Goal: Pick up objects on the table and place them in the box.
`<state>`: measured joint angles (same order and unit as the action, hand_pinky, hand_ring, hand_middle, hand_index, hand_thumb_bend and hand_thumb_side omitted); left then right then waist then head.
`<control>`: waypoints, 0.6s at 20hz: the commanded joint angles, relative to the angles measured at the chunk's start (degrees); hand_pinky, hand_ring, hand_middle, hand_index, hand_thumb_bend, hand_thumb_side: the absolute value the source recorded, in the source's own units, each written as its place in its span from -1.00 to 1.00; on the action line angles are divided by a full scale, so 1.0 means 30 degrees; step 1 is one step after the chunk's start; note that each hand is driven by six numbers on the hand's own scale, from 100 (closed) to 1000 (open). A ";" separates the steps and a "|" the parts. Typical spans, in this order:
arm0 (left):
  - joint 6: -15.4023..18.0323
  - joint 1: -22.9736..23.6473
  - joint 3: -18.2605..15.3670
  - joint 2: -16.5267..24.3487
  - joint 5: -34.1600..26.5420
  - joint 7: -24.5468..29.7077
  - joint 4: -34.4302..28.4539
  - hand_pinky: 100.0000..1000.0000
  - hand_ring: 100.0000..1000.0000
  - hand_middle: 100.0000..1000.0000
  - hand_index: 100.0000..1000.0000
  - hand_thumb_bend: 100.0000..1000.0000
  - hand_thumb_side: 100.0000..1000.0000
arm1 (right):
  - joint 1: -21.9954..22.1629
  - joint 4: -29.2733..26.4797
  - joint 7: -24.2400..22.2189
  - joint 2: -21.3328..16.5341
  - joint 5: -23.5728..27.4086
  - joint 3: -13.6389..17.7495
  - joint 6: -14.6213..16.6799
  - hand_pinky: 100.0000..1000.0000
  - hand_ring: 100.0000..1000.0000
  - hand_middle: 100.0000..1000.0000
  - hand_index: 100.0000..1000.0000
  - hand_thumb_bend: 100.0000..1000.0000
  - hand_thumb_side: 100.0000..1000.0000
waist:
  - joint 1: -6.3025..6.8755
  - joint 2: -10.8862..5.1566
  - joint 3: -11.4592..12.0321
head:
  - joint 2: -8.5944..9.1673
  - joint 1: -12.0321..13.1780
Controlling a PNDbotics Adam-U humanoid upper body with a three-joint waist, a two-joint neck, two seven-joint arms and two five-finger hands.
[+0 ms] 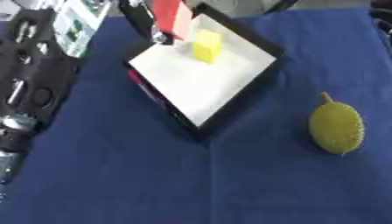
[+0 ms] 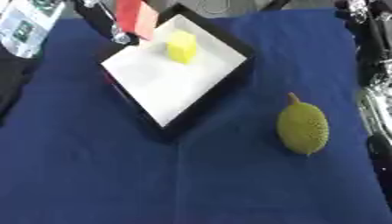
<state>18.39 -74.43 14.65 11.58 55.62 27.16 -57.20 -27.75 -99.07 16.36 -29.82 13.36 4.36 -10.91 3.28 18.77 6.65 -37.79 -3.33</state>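
A black-rimmed box [image 1: 246,97] with a white floor lies askew at the upper middle of the blue cloth. A yellow block [image 1: 208,45] sits inside it near the far corner. A red and pink block [image 1: 170,15] stands tilted at the box's far rim, and my left hand holds it. A yellow-green spiky fruit [image 1: 336,127] with a short stem lies on the cloth to the right of the box. My left hand [image 1: 30,87] is at the box's far-left rim. My right hand [image 2: 373,87] rests at the right edge, open. My right hand touches nothing.
A dark finger of my left hand with a silver tip [image 1: 141,19] slants down beside the red block at the box's far-left rim. A printed white and green part of my left hand shows at the top left. The blue cloth [image 1: 191,183] stretches across the whole near half.
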 commanded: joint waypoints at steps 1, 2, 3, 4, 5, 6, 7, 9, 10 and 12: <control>0.0234 -0.0006 -0.0164 -0.0368 0.1073 -0.0486 0.0561 0.45 0.31 0.26 0.02 0.24 -1.00 | -0.0329 -0.0423 0.0138 -0.0171 0.0050 0.0013 -0.0039 0.98 0.68 0.46 0.68 -1.00 0.44 | 0.0022 -0.0295 -0.0076 | 0.0321 0.0124; 0.0304 0.0137 -0.0163 -0.0480 0.1437 -0.0610 0.0703 0.46 0.33 0.29 0.06 0.29 -1.00 | -0.0333 -0.0436 0.0122 -0.0158 0.0055 0.0003 -0.0034 0.98 0.68 0.46 0.68 -1.00 0.45 | 0.0024 -0.0293 -0.0099 | 0.0331 0.0121; 0.0345 0.0235 -0.0191 -0.0551 0.1754 -0.0751 0.0835 0.47 0.35 0.33 0.12 0.34 -1.00 | -0.0331 -0.0439 0.0101 -0.0149 0.0059 -0.0005 -0.0035 0.98 0.68 0.46 0.68 -1.00 0.45 | 0.0034 -0.0296 -0.0112 | 0.0339 0.0112; 0.0364 0.0300 -0.0240 -0.0600 0.2015 -0.0926 0.0944 0.50 0.41 0.41 0.26 0.44 -1.00 | -0.0327 -0.0438 0.0077 -0.0141 0.0062 -0.0011 -0.0037 0.98 0.68 0.46 0.68 -1.00 0.45 | 0.0047 -0.0301 -0.0118 | 0.0340 0.0104; 0.0352 0.0342 -0.0289 -0.0627 0.2238 -0.1123 0.1024 0.54 0.48 0.48 0.40 0.56 -1.00 | -0.0318 -0.0438 0.0043 -0.0137 0.0065 -0.0018 -0.0038 0.98 0.68 0.45 0.68 -1.00 0.45 | 0.0065 -0.0307 -0.0122 | 0.0345 0.0104; 0.0346 0.0364 -0.0312 -0.0637 0.2433 -0.1305 0.1071 0.58 0.54 0.56 0.54 0.65 -1.00 | -0.0314 -0.0438 0.0011 -0.0133 0.0072 -0.0023 -0.0040 0.98 0.68 0.45 0.68 -1.00 0.45 | 0.0082 -0.0311 -0.0125 | 0.0354 0.0110; 0.0335 0.0379 -0.0329 -0.0639 0.2619 -0.1489 0.1093 0.61 0.60 0.64 0.64 0.72 -0.90 | -0.0313 -0.0437 -0.0014 -0.0125 0.0079 -0.0024 -0.0043 0.98 0.68 0.45 0.68 -1.00 0.45 | 0.0092 -0.0317 -0.0127 | 0.0354 0.0113; 0.0271 0.0380 -0.0390 -0.0626 0.2945 -0.1875 0.1078 0.69 0.71 0.78 0.81 0.78 -0.54 | -0.0295 -0.0434 -0.0055 -0.0113 0.0080 -0.0027 -0.0047 0.98 0.68 0.45 0.68 -1.00 0.45 | 0.0090 -0.0330 -0.0125 | 0.0355 0.0113; 0.0203 0.0381 -0.0438 -0.0602 0.3090 -0.2145 0.1011 0.69 0.71 0.79 0.84 0.76 -0.52 | -0.0278 -0.0430 -0.0067 -0.0106 0.0074 -0.0022 -0.0048 0.98 0.67 0.45 0.68 -1.00 0.45 | 0.0087 -0.0337 -0.0121 | 0.0345 0.0113; -0.0074 0.0403 -0.0631 -0.0510 0.3210 -0.2786 0.0708 0.67 0.69 0.78 0.84 0.72 -0.52 | -0.0223 -0.0424 -0.0040 -0.0099 0.0081 0.0017 -0.0051 0.98 0.67 0.45 0.68 -1.00 0.45 | 0.0079 -0.0364 -0.0094 | 0.0270 0.0077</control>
<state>18.48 -72.17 13.57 9.04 64.65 19.92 -53.81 -27.73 -99.07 16.31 -29.34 13.37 4.17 -11.10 3.28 18.77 6.37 -37.53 -3.15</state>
